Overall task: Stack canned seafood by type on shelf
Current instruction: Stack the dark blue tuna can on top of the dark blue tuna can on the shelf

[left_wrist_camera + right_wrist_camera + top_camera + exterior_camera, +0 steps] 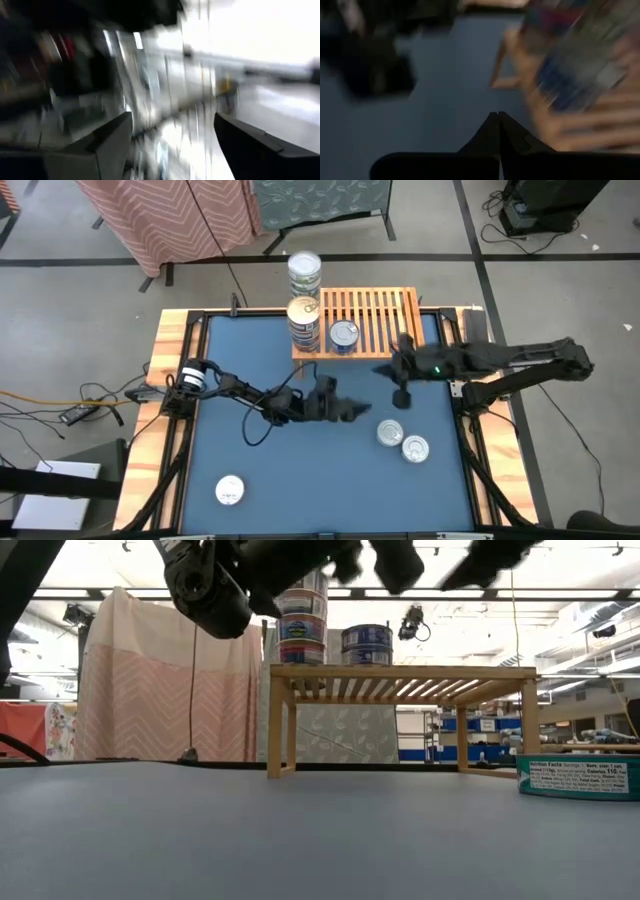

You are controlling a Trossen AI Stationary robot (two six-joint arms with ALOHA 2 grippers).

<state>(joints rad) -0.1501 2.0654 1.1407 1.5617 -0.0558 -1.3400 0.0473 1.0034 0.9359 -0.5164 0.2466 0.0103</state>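
The light-wood slatted shelf (372, 318) stands at the table's far edge. On its left end are two tall stacks of cans (304, 272) (303, 322) and a single blue-labelled can (343, 335). Two silver-topped cans (389, 432) (415, 448) lie on the blue mat at right, and one can (230, 490) lies near left. My left gripper (355, 410) hovers open over the mat's middle with nothing between its fingers (112, 137). My right gripper (401, 395) hangs shut and empty in front of the shelf, above the mat.
The blue mat (300, 470) has free room in its near half. In the low view, a can (578, 776) sits at the right and the shelf (400, 675) stands on short legs with open space beneath. Black metal rails (160, 370) frame the mat.
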